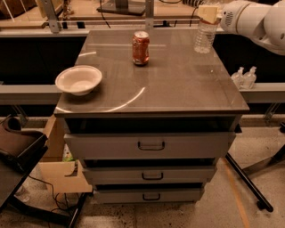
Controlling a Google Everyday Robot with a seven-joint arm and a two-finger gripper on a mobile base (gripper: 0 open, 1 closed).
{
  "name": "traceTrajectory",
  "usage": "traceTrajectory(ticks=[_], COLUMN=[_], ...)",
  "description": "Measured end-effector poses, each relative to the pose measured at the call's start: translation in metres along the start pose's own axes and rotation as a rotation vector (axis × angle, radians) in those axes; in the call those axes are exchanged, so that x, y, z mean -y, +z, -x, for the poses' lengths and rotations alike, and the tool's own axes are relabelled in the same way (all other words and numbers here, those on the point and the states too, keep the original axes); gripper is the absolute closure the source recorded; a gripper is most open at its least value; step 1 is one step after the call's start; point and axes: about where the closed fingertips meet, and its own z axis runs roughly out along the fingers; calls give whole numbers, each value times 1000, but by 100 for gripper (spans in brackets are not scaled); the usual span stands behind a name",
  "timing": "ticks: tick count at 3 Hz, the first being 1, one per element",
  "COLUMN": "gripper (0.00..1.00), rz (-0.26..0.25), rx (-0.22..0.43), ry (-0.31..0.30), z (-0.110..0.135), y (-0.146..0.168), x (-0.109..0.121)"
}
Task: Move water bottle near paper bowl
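Clear water bottle clamped near its cap by end effector, bench far-right corner; paper bowl near-left.

Bench: round white paper bowl near left; orange-red soda can far centre; tall clear plastic water bottle far right, pincer clasping its top.

From where I stand, no word, brand or number can be read anywhere. The soda can has an orange-red print with some pale marks, but its letters cannot be made out. Any label band on the water bottle is also unreadable. The gripper is above the far right corner of the table, closed on the top of this bottle.
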Motion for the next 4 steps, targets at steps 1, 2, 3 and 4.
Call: traceTrajectory(ticks=[1,2,3,4], gripper=[100,100,100,100], rz=[-8,-16,-2,52], rx=[29,52,48,40], ry=[-4,-20,-42,-58], z=[26,31,12,-13], y=[-30,-47,-53,-58], x=[-41,-95,-142,-170])
